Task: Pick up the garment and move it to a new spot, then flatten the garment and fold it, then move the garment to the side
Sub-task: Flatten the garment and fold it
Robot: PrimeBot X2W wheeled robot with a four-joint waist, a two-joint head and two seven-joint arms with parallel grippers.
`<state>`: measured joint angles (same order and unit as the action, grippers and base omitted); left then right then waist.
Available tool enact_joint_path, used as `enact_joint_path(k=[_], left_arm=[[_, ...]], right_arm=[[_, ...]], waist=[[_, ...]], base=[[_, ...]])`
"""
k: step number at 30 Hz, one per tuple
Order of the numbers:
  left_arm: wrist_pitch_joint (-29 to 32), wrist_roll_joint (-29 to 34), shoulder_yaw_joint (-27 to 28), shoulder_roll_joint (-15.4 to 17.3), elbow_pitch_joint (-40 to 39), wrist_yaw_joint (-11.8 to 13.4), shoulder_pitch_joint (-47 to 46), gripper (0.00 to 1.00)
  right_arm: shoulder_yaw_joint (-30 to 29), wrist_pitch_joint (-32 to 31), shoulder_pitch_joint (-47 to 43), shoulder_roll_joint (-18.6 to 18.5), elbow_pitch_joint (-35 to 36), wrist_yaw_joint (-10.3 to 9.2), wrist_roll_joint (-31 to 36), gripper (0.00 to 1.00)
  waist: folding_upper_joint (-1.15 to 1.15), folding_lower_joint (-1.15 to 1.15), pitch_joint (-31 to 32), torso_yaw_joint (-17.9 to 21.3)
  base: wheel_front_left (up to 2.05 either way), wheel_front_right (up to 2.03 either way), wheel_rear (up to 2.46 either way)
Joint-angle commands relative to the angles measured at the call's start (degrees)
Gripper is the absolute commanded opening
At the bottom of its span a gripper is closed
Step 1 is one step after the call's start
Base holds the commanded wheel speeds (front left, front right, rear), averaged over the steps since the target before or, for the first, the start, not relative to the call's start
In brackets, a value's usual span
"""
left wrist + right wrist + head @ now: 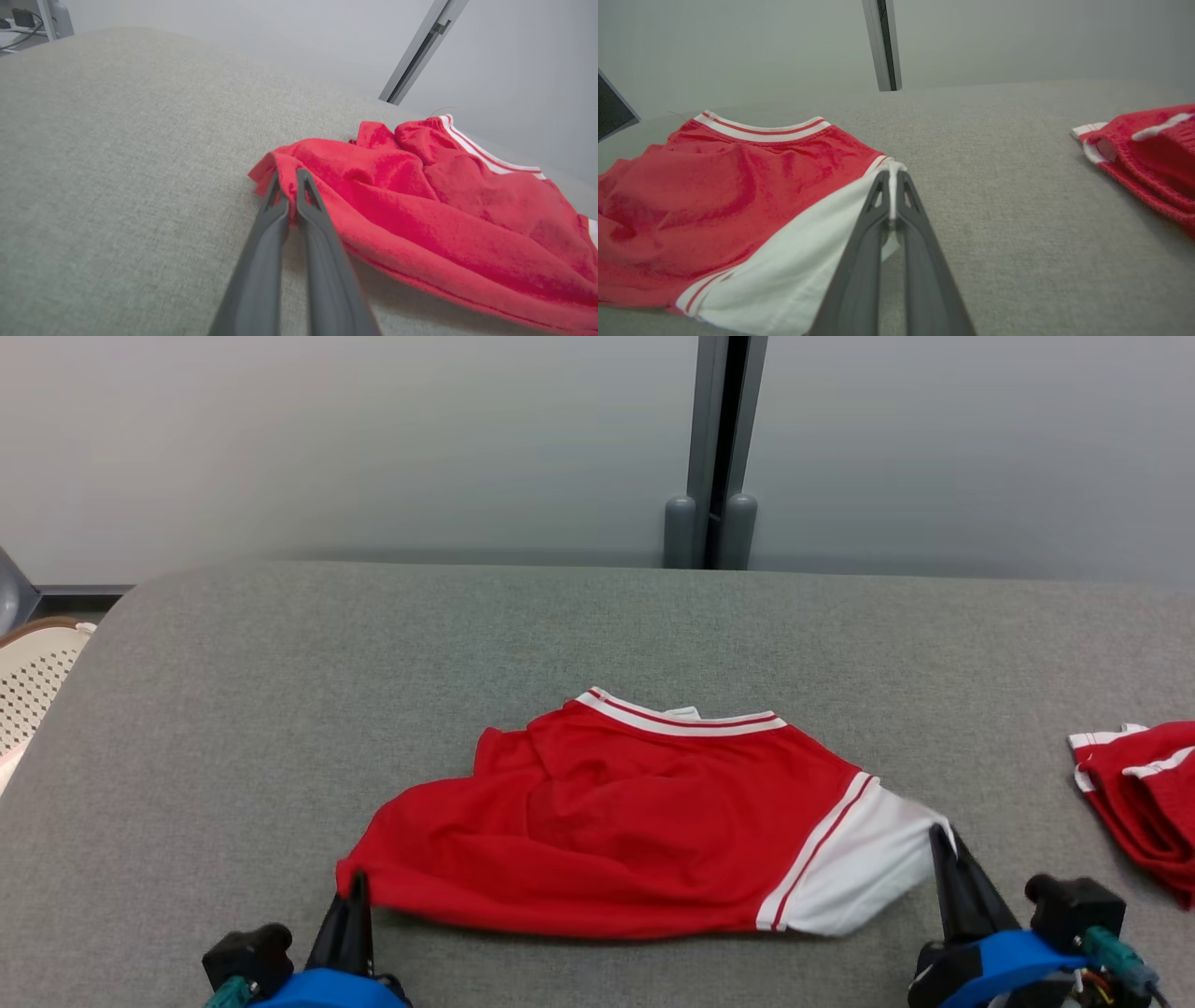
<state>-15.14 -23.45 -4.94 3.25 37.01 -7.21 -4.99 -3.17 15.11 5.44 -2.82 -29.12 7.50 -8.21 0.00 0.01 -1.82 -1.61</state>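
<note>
Cloth pinched at both near corners: at your left, the left claw (358,887) has its two dark fingers closed to a sliver on the red garment (607,812), gripping the rumpled red corner nearest the robot, and the left wrist view shows that hem caught between the tips. From there the garment lies ahead and to the right on the grey bench (233,709), its long axis running side to side, with the striped waistband (677,717) on the far edge and a white side panel (868,868) at the right end. On that panel's outer corner the right claw (938,840) is likewise pinched tight, white cloth held between its tips. Each arm, you will note, holds the corner nearest it, so the span between the claws follows the garment's length; a lift or an outward pull looks likely to draw out the creases bunched in the left half. Well apart at the far right sits a second red garment (1144,793). No brand, label or lettering can be read on either piece.
</note>
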Motion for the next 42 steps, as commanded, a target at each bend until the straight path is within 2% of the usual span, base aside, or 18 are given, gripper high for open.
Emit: enact_joint_path(k=[1, 5, 9, 14, 17, 19, 24, 30, 32, 34, 35, 39, 42], left_arm=[[0.0, 0.4, -0.3, 0.6, -2.8, -0.5, -0.9, 0.0], [0.0, 0.0, -1.7, 3.1, -11.7, -0.5, -4.1, 0.0], [0.0, -0.6, -2.5, 7.3, -20.6, -0.5, -9.7, 0.0], [0.4, -1.0, -4.4, 14.1, -27.8, -0.3, -18.7, 0.0], [3.4, -2.0, -5.1, 18.2, -30.8, -0.3, -24.3, 0.0], [5.9, -3.8, -4.8, 19.7, -32.0, -0.3, -27.4, 0.0], [11.8, -6.0, -4.5, 22.7, -31.7, -0.3, -33.3, 0.0], [14.2, -7.7, -3.8, 22.8, -28.1, -0.1, -38.3, 0.0], [13.3, -7.0, -3.1, 24.1, -24.1, 0.0, -43.7, 0.0], [12.8, -6.8, -3.1, 24.2, -22.4, 0.0, -45.8, 0.0], [11.4, -6.0, -3.1, 24.3, -19.6, 0.0, -50.6, 0.0], [6.1, -5.1, -3.4, 23.2, -14.0, -0.1, -58.5, 0.0], [3.6, -5.5, -3.3, 22.0, -11.3, -0.1, -60.4, 0.0]], right_arm=[[0.4, 0.0, 1.1, -0.2, 2.5, -0.02, -1.6, 0.0], [-0.3, 0.0, 4.7, -0.3, 10.6, -0.01, -6.8, 0.0], [-1.2, 0.0, 10.8, -2.7, 18.9, -0.01, -12.0, 0.0], [0.6, -1.1, 19.5, -8.5, 26.3, -0.01, -16.3, 0.0], [2.2, -4.4, 25.5, -12.0, 29.1, -0.01, -17.4, 0.0], [3.3, -6.7, 29.5, -13.8, 29.7, -0.01, -17.3, 0.0], [6.3, -10.9, 39.4, -17.2, 26.9, -0.01, -15.5, 0.0], [8.5, -12.4, 49.3, -16.3, 19.6, -0.01, -12.1, 0.0], [10.7, -12.3, 56.1, -15.8, 14.1, -0.01, -7.7, 0.0], [11.5, -11.8, 58.6, -15.5, 12.3, -0.02, -6.2, 0.0], [11.8, -10.3, 64.4, -15.2, 9.7, -0.03, -3.4, 0.0], [8.6, -5.9, 72.5, -13.2, 4.5, -0.03, 0.3, 0.0], [7.0, -4.0, 74.3, -12.8, 2.6, -0.03, 1.3, 0.0]], waist=[[0.0, -0.01, 0.2, -0.2], [0.0, -0.01, 1.1, -0.5], [0.0, -0.01, 2.1, -0.7], [0.0, -0.01, 3.4, -0.9], [0.0, -0.01, 3.4, -0.7], [0.0, -0.01, 2.9, -0.5], [0.0, -0.01, -0.3, -0.2], [0.0, -0.01, -6.8, 0.7], [0.0, -0.01, -11.6, 1.5], [0.0, -0.01, -13.0, 1.7], [0.0, -0.01, -15.7, 2.1], [0.0, -0.01, -18.6, 2.6], [0.0, -0.01, -18.8, 2.7]], base=[[0.0, 0.0, 0.0], [0.0, 0.0, 0.0], [0.0, 0.0, 0.0], [0.0, 0.0, 0.0], [0.0, 0.0, 0.0], [0.0, 0.0, 0.0], [0.0, 0.0, 0.0], [0.0, 0.0, 0.0], [0.0, 0.0, 0.0], [0.0, 0.0, 0.0], [0.0, 0.0, 0.0], [0.0, 0.0, 0.0], [0.0, 0.0, 0.0]])
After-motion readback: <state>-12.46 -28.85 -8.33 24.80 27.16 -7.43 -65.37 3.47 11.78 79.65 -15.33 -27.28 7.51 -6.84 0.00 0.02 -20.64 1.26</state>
